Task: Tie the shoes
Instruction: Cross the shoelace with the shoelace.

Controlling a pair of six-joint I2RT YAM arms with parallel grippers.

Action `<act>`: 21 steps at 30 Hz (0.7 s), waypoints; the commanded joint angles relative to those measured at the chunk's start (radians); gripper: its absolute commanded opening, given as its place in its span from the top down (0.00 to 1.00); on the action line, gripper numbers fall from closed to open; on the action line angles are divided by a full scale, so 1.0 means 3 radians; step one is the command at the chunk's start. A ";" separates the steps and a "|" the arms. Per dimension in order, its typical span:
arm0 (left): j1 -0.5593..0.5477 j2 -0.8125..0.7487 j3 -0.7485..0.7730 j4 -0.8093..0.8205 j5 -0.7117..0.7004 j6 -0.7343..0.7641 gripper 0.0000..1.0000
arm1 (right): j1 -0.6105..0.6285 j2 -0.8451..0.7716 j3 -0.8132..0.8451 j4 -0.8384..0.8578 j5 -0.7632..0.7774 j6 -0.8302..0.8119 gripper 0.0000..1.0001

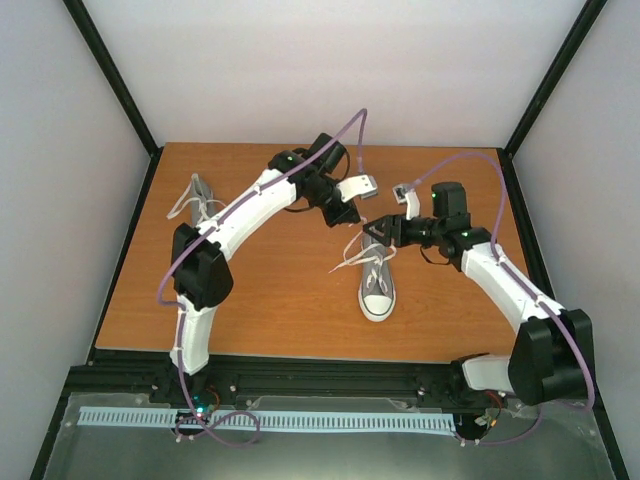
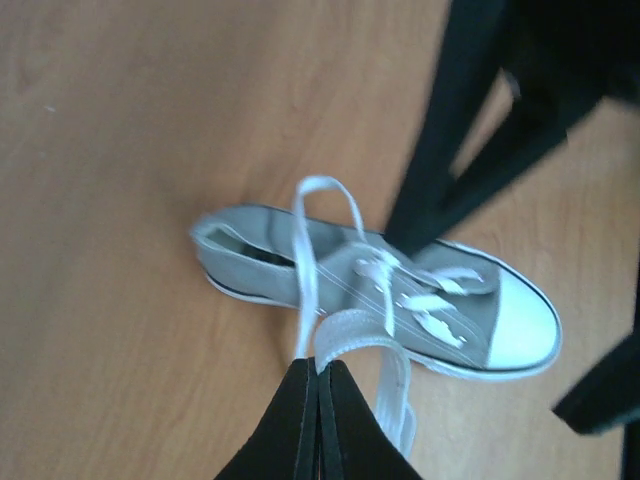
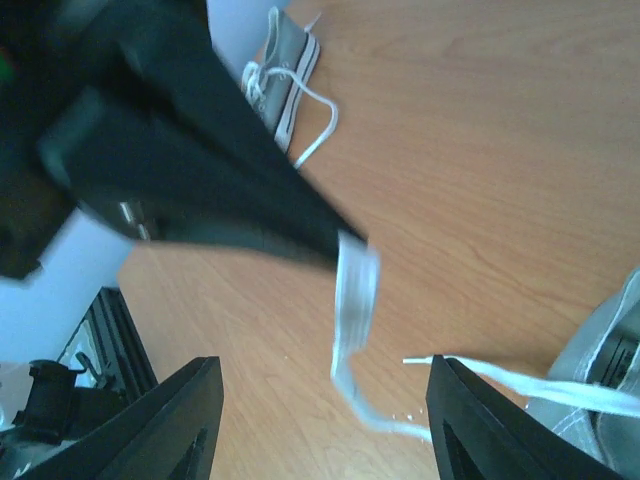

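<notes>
One grey sneaker with a white toe cap lies mid-table, toe toward the arm bases, its white laces loose. My left gripper hovers just above its heel end. In the left wrist view this gripper is shut on a white lace loop lifted off the shoe. My right gripper hangs close beside it, open and holding nothing. Between its spread fingers the lace dangles from the left gripper. The other sneaker lies far left.
The wooden table is boxed in by white walls and black corner posts. The second sneaker and its loose lace show near the table's edge in the right wrist view. The two arms' heads nearly touch above the middle shoe.
</notes>
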 commanded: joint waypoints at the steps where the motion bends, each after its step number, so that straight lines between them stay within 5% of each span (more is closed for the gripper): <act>1: 0.0061 0.0193 0.0429 0.0078 0.0015 -0.0219 0.99 | 0.0014 0.0127 -0.0226 0.0431 -0.0181 -0.0070 0.42; 15: 0.0062 0.0231 0.0487 0.0095 0.0195 -0.0221 0.99 | 0.0016 0.0618 -0.0189 0.1125 -0.0206 0.0244 0.42; 21: 0.0059 0.0265 0.0526 0.0078 0.0300 -0.0281 0.99 | 0.0017 0.0605 -0.0224 0.1362 -0.0194 0.0321 0.77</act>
